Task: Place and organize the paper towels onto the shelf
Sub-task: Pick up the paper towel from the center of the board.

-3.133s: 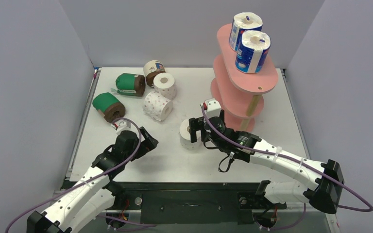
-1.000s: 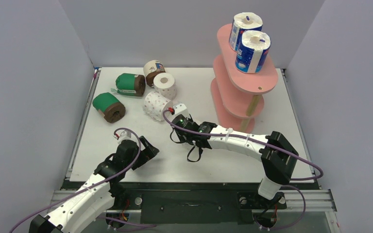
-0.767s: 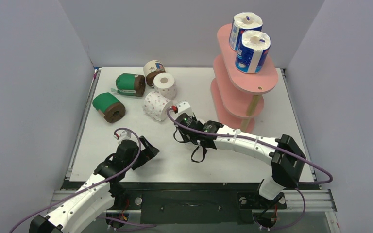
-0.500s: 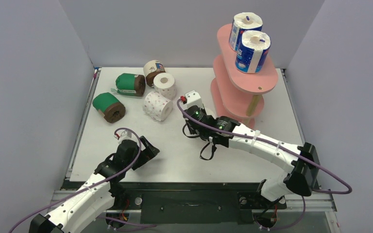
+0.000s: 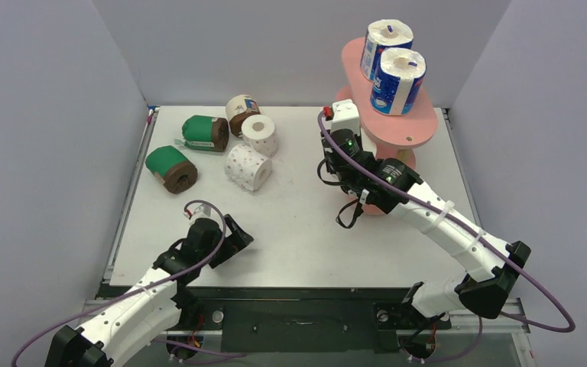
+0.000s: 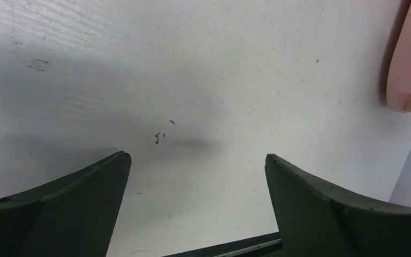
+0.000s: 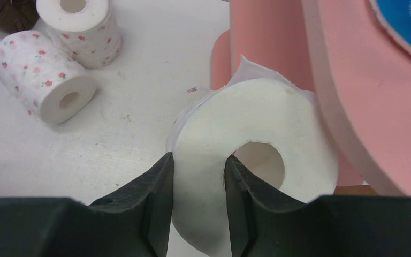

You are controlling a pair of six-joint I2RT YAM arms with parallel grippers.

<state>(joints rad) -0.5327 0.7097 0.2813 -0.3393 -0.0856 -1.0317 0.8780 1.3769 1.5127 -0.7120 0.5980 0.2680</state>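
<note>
My right gripper point(image 7: 198, 160) is shut on a white paper towel roll point(image 7: 257, 123), with one finger inside its core and the other outside. It holds the roll up beside the pink shelf point(image 7: 353, 80), by the middle tier. In the top view the arm hides this roll. Two blue-white rolls point(image 5: 388, 42) point(image 5: 397, 80) stand on the shelf's point(image 5: 420, 126) top tier. Two pink-dotted rolls point(image 5: 260, 134) point(image 5: 249, 167), two green-wrapped rolls point(image 5: 205, 132) point(image 5: 171, 169) and a cream-wrapped one point(image 5: 241, 112) lie on the table at back left. My left gripper point(image 5: 237, 245) is open over bare table.
The white table point(image 5: 298, 229) is walled by grey panels on three sides. In the left wrist view the open fingers point(image 6: 299, 193) frame bare tabletop, with the shelf's base point(image 6: 409, 59) at far right. A dark rail runs along the near edge.
My right arm has carried the white roll from the table's middle rightwards and back, up to the shelf. The left arm has shifted slightly and stays open.
</note>
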